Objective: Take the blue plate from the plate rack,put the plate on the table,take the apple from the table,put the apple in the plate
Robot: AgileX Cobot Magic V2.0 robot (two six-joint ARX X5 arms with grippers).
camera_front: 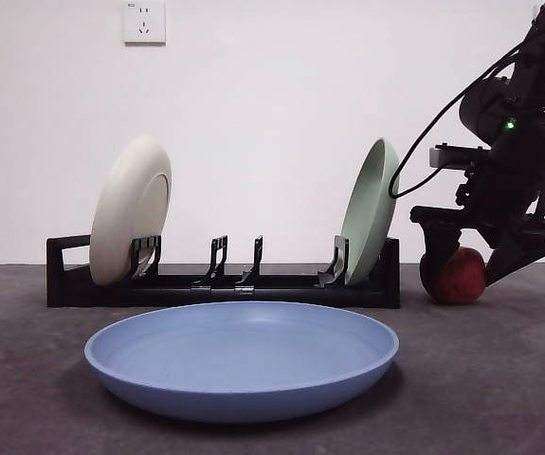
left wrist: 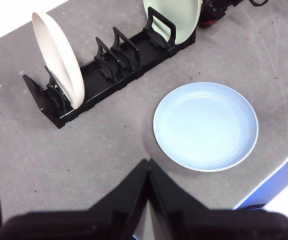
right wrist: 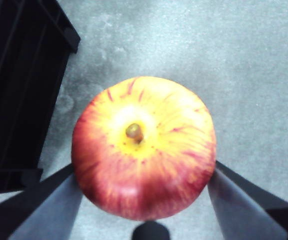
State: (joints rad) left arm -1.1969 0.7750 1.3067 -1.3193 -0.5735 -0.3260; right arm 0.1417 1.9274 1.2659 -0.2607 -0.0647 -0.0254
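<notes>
The blue plate [camera_front: 242, 365] lies flat on the table [camera_front: 499, 379] in front of the plate rack [camera_front: 220, 284]; it also shows in the left wrist view [left wrist: 206, 126]. The red apple [camera_front: 457, 277] rests on the table just right of the rack's end. My right gripper [camera_front: 463, 263] reaches down over it, a jaw against each side; the right wrist view shows the apple [right wrist: 144, 147] filling the gap between the jaws of the right gripper [right wrist: 144, 172]. My left gripper [left wrist: 147, 163] is shut and empty, held high above the table's near side.
A cream-white plate [camera_front: 130, 209] stands in the rack's left end and a pale green plate [camera_front: 372, 213] in its right end, next to the apple. The table's front edge [left wrist: 276, 172] runs close to the blue plate.
</notes>
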